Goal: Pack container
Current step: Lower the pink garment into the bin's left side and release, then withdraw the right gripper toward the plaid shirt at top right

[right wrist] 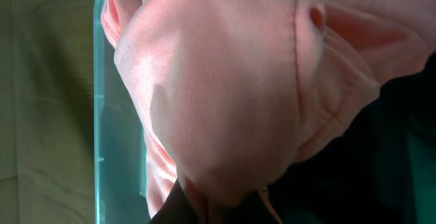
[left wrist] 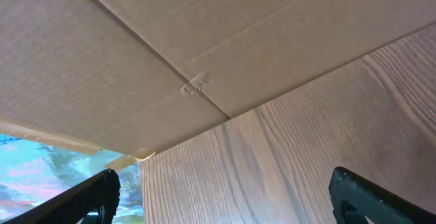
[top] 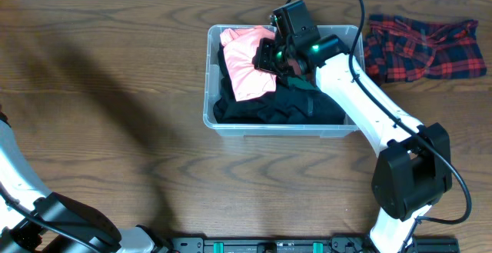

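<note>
right gripper (top: 270, 55) is packing the pink garment (top: 247, 64) into the container (top: 284, 132), fingers closed on it; left gripper (left wrist: 221, 183) fingers standing open. next: releasing, fetching the plaid cloth (top: 423, 49).

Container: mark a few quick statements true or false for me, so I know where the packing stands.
1. The pink garment lies inside the container. True.
2. The plaid cloth is in the container. False: it lies on the table beside it.
3. The right gripper is over the container, at the pink garment. True.
4. The left gripper is closed. False: its jaws stand wide apart, holding nothing.
5. The container holds only pink fabric. False: dark clothes lie there too.
</note>
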Motion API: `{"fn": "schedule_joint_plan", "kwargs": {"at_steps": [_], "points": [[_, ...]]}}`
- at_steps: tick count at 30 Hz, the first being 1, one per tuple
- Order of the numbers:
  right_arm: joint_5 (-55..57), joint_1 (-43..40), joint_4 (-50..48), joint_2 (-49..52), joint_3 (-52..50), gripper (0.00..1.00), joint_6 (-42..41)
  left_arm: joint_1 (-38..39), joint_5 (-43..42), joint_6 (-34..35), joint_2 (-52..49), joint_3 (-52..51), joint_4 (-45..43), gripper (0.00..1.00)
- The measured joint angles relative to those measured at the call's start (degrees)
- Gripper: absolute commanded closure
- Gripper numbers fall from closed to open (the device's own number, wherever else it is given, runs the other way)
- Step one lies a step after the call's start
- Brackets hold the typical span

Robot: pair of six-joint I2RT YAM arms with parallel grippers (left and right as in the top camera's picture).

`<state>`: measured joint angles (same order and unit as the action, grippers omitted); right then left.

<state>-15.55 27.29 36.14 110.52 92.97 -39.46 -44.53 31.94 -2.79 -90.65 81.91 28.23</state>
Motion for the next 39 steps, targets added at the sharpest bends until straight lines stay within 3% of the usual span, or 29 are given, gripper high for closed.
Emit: {"fn": "schedule_joint_plan", "kwargs": {"at_steps": [1,2,4,10,16,22,24,27,29,39], "points": [[0.0,0.0,0.0,0.0,0.0,0.82,-0.1,0.0,0.0,0.0,0.0,0.0,0.0,0.02],[0.0,0.0,0.0,0.0,0.0,0.63,-0.2,0.0,0.0,0.0,0.0,0.0,0.0,0.02],[0.1,0.0,0.1,0.0,0.0,0.41,-0.6,0.0,0.0,0.0,0.0,0.0,0.0,0.02],[0.2,0.0,0.4,0.0,0.0,0.01,-0.5,0.0,0.0,0.0,0.0,0.0,0.0,0.02],[0.2,0.0,-1.2,0.0,0.0,0.01,3.9,0.0,0.0,0.0,0.0,0.0,0.0,0.02],[2.1,-0.3,-10.6,0.0,0.0,0.03,12.4,0.0,0.0,0.0,0.0,0.0,0.0,0.02],[2.4,-0.4,-12.7,0.0,0.0,0.17,15.7,0.0,0.0,0.0,0.0,0.0,0.0,0.02],[2.8,-0.5,-12.0,0.0,0.0,0.51,20.3,0.0,0.0,0.0,0.0,0.0,0.0,0.02],[3.0,-0.4,-10.5,0.0,0.0,0.63,24.0,0.0,0.0,0.0,0.0,0.0,0.0,0.02],[3.4,3.1,-8.7,4.8,0.5,0.7,40.4,0.0,0.0,0.0,0.0,0.0,0.0,0.02]]}}
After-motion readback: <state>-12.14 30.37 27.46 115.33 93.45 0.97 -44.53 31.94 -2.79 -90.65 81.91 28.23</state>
